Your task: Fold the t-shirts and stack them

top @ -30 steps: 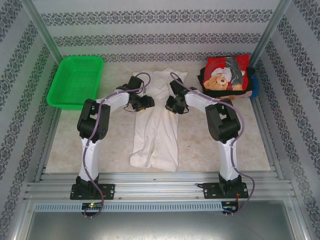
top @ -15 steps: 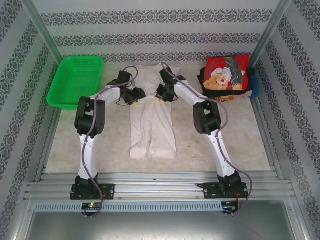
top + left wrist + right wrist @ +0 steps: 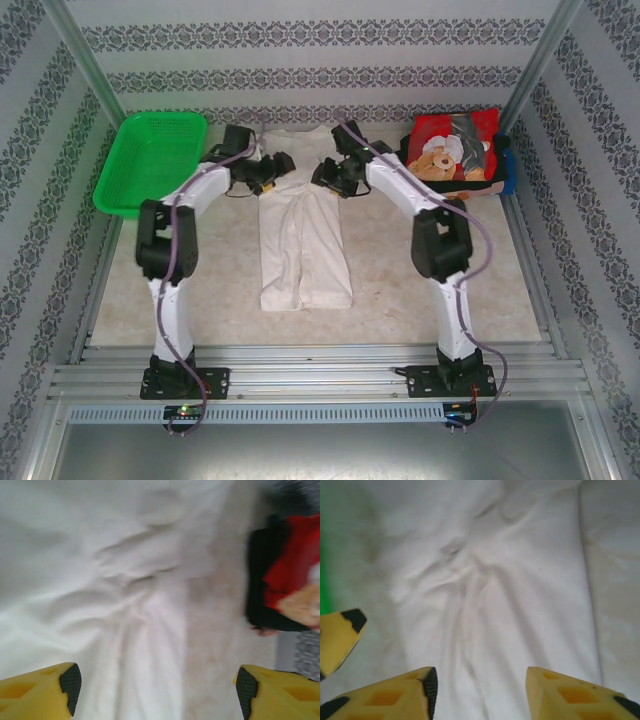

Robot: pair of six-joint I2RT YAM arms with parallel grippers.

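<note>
Shirt: 1 plain white cloth short-sleeved shirt point(image 3: 303, 240) is being displayed as a long folded strip on the middle of the beige table point(image 3: 220, 270).
Left gripper point(image 3: 280, 165): is being held over the strip's far end, jaws wide apart, empty.
Right gripper point(image 3: 322, 178): is being held just beside it, jaws parted, empty.
Stack: 1 red teddy-bear-print shirt point(image 3: 452, 145) is being borne on a black folded shirt point(image 3: 404, 158) and a blue folded shirt point(image 3: 509, 178), far right.

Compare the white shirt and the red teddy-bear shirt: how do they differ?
The white shirt is plain and lies as a long narrow strip; the red shirt bears a teddy-bear print and is folded compact. The white shirt lies on the table; the red shirt tops a dark pile. Both are soft cloth.
</note>
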